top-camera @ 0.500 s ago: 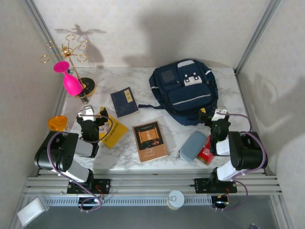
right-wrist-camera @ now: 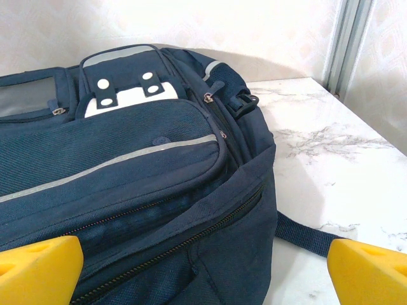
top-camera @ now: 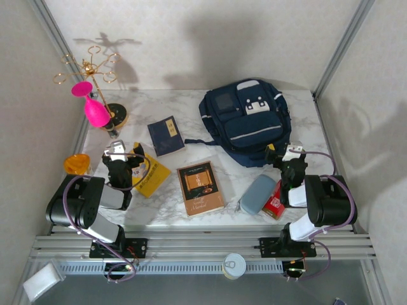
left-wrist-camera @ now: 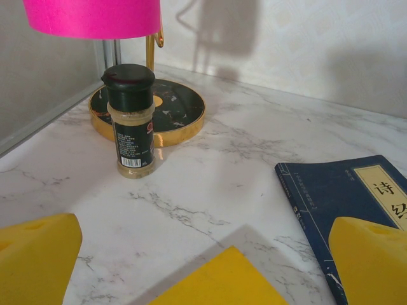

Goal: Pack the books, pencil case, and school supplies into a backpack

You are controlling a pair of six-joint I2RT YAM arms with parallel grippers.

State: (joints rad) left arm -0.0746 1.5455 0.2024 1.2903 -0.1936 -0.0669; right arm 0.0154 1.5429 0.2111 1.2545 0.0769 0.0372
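Nothing is packed yet, by the look of it. The backpack (top-camera: 247,124) lies flat toward 1 o'clock on the table (top-camera: 191,108), and its zips look shut in the right wrist view. Everything else lies outside it. The navy book (top-camera: 166,135) is at 11 o'clock from the brown book (top-camera: 200,187), the yellow book (top-camera: 151,175) at 9 o'clock and the pencil case (top-camera: 257,194) at 3 o'clock. The red pack (top-camera: 275,206) is right against the case's 4 o'clock side. Opening the bag and loading every item seem left to do.

The left jaws are spread wide and empty over the yellow book's far end, facing a spice jar (left-wrist-camera: 130,124) at 11 o'clock. The right jaws are equally wide, grasp nothing, and sit at the backpack's 5 o'clock corner, facing it
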